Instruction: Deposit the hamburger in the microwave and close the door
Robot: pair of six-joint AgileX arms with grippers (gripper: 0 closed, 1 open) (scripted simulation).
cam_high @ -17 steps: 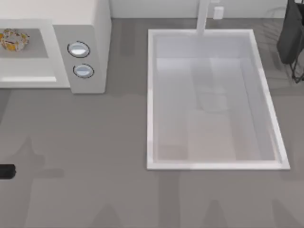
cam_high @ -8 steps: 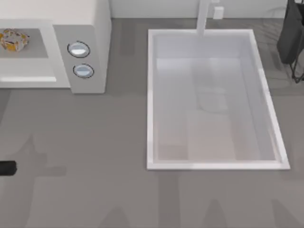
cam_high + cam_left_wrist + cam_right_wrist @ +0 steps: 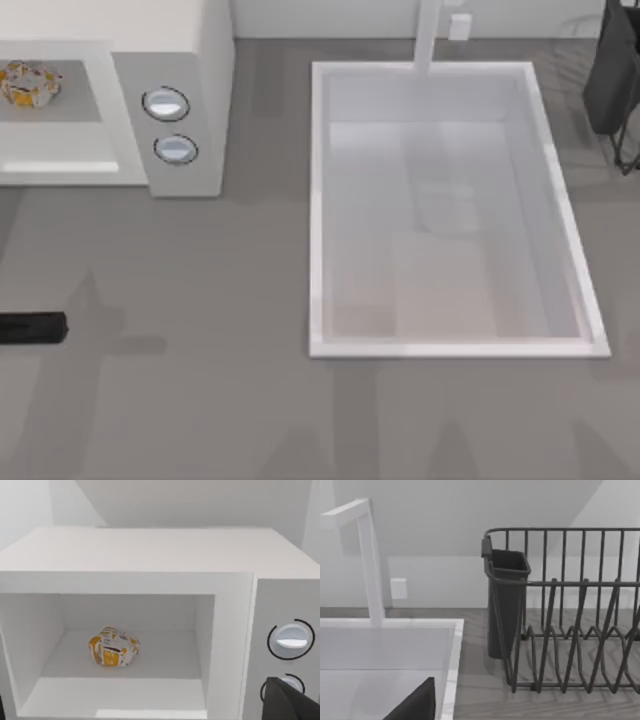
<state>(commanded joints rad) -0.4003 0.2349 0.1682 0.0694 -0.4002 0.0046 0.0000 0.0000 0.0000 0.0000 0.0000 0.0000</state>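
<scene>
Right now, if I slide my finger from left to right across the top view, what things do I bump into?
Hamburger inside the microwave → the microwave's two knobs → the white sink → the tall white faucet → the dark dish rack at the right edge.

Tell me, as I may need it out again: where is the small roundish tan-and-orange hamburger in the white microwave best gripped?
Probably pinch the hamburger across its rounded sides, coming level through the open front of the microwave: roof and walls close off every other way, and it sits clear of them on the cavity floor.
</scene>
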